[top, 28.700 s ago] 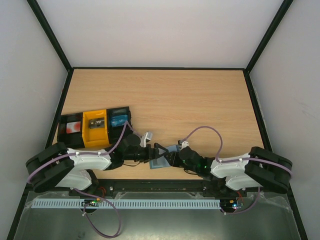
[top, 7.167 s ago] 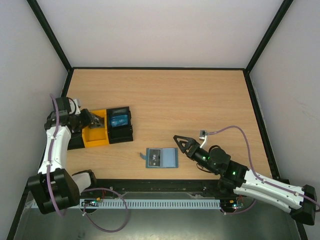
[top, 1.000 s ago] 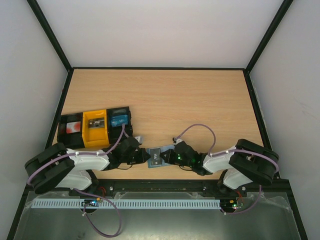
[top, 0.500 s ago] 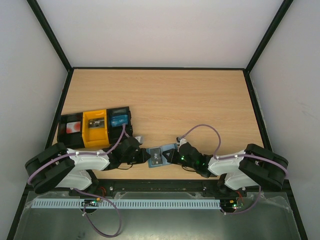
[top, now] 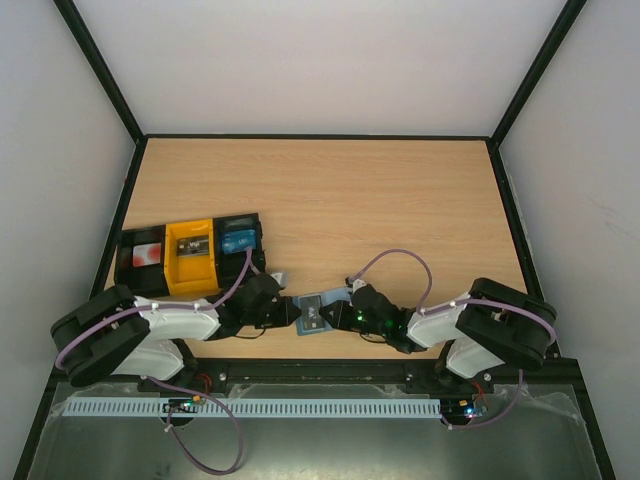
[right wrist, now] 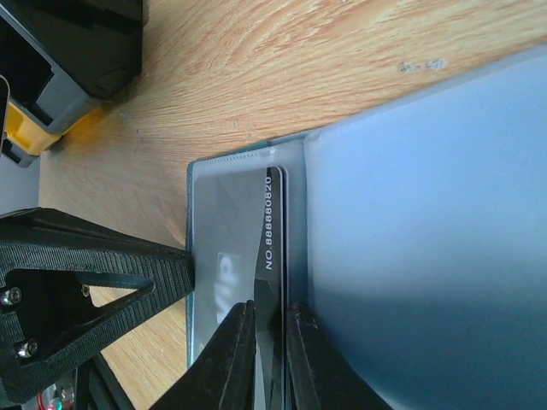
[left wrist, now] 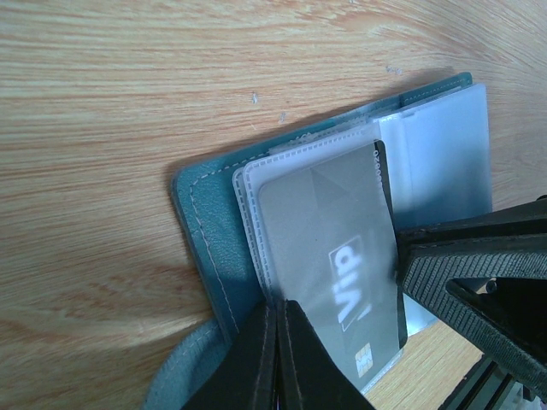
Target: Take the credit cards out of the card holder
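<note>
The teal card holder (top: pixel 322 302) lies open near the table's front edge, between both grippers. In the left wrist view its teal cover (left wrist: pixel 209 231) holds clear sleeves with a dark grey VIP credit card (left wrist: pixel 342 248) in them. My left gripper (left wrist: pixel 278 309) is shut, its tips pressed on the seam between cover and sleeve; from above it (top: pixel 292 312) sits at the holder's left edge. My right gripper (right wrist: pixel 269 312) stands with a narrow gap, the tips straddling the numbered edge of the card (right wrist: pixel 275 248) beside the pale blue panel (right wrist: pixel 410 239).
A row of trays stands at the left: black (top: pixel 142 255), yellow (top: pixel 190 255) and black with a blue card (top: pixel 240 245). The black tray's corner (right wrist: pixel 77 51) shows in the right wrist view. Black frame rails edge the table.
The right gripper drew back a little to the right, then came forward onto the card again with its jaws slightly parted. The left gripper came down and shut; the holder stayed put.
</note>
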Controlling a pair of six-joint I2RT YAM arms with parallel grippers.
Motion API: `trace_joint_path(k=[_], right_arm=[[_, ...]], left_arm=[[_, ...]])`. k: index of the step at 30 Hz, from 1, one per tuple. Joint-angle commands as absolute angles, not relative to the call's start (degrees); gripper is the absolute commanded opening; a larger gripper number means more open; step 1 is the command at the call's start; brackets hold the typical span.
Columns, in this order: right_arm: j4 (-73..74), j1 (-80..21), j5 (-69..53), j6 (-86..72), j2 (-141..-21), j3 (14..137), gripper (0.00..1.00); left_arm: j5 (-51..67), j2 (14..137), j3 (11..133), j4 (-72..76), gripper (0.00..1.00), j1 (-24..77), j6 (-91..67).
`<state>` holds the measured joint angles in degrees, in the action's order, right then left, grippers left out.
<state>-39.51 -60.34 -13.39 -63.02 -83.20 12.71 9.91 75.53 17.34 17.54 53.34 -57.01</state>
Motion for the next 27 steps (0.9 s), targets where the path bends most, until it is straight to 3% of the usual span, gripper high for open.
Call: trace_joint_path(k=[1,6,16,23,27], right_arm=[[-42.8,-60.5,-14.8,-62.6,-84.2,13.4,0.11],[-46.0,-60.0,-15.9,-63.2,-84.6,12.2,0.02],[-49.0,-58.8,-15.0,-65.4,-80.5,7.5,0.02],[-45.7,-58.9,-14.0,-65.2,-78.7,8.1,0.02],[-46.0,-58.8,-15.1,-65.0,-79.4,9.2,0.04]], left_arm=[[9.1,78.1,17.4,14.2,0.03,53.6,-56.0],[9.7,79.7,17.5,15.6,0.03,53.6,-56.0],[5.6,73.4,19.2,8.9,0.03,53.5,-55.4],[6.2,70.9,20.5,7.0,0.19,53.4,-55.8],[7.3,68.4,21.8,7.0,0.21,53.5,-56.2]])
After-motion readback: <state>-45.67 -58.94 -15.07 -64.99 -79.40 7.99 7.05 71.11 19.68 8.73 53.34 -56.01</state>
